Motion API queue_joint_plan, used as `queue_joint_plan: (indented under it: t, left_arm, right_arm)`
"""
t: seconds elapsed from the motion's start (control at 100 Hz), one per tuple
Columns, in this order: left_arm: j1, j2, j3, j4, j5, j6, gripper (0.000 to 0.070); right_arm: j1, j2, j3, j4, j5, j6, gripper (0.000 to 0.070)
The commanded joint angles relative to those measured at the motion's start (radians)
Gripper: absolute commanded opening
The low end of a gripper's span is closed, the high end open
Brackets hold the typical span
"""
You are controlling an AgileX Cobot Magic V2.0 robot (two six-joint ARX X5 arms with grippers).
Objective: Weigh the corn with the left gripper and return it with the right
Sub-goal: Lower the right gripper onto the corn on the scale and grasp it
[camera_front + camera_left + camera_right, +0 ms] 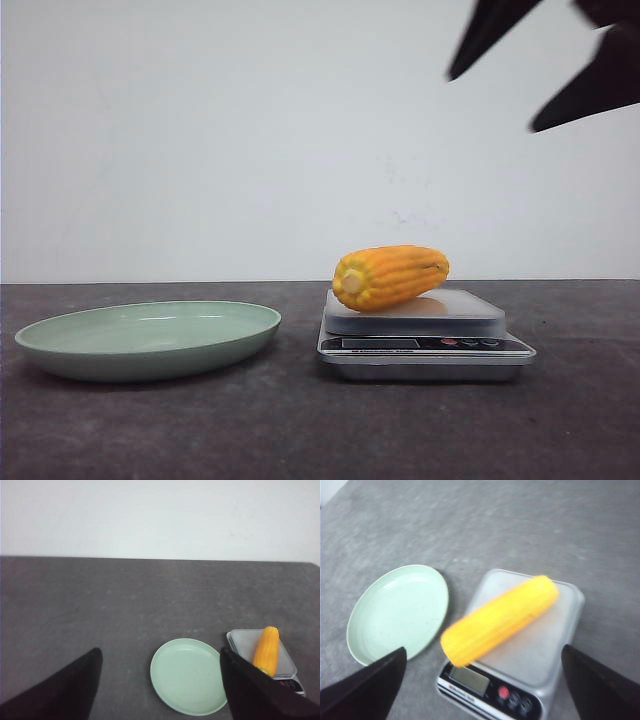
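Front view showed the corn (390,276) lying on its side on the platform of a small silver kitchen scale (425,335), its pale cut end turned toward the light green plate (148,340) that sat just beside the scale on the dark grey table (300,430). The cob was stubby, orange-yellow, with neat rows of kernels running along its length. High at the upper right, my right claw (545,75) appeared only as two dark finger shapes, well above the scale, spread apart and holding nothing. Left wrist view had my left claw (160,685) spread wide and empty, its two black fingers (60,690) framing the plate, while the corn rested on the scale beyond one finger, partly hidden by it. Right wrist view, somewhat blurred, looked down on the corn from above: it lay diagonally across the scale's platform, bright yellow-orange, one end near the uncovered display and buttons. My right claw's fingers (365,692) stood far apart at the corners, touching neither cob nor scale.
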Motion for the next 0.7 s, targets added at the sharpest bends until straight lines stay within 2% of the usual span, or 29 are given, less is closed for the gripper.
queue_joint_plan:
  t: [0.0, 0.1, 0.37, 0.69]
  left_arm:
    - [-0.005, -0.042, 0.015, -0.009, -0.005, -0.058, 0.0431]
    - [-0.004, -0.106, 0.012, -0.042, -0.005, -0.078, 0.0430]
    - [-0.003, -0.186, -0.023, -0.077, -0.005, -0.104, 0.0429]
    - [-0.004, -0.190, -0.178, -0.077, 0.026, -0.104, 0.0429]
  right_arm:
    - [0.041, 0.069, 0.043, 0.016, 0.049, 0.019, 0.0640]
    - [0.087, 0.166, 0.091, 0.020, 0.126, 0.019, 0.0700]
    - [0.116, 0.395, 0.185, 0.038, 0.203, 0.042, 0.0700]
    - [0.119, 0.536, 0.192, 0.112, 0.230, 0.116, 0.0700]
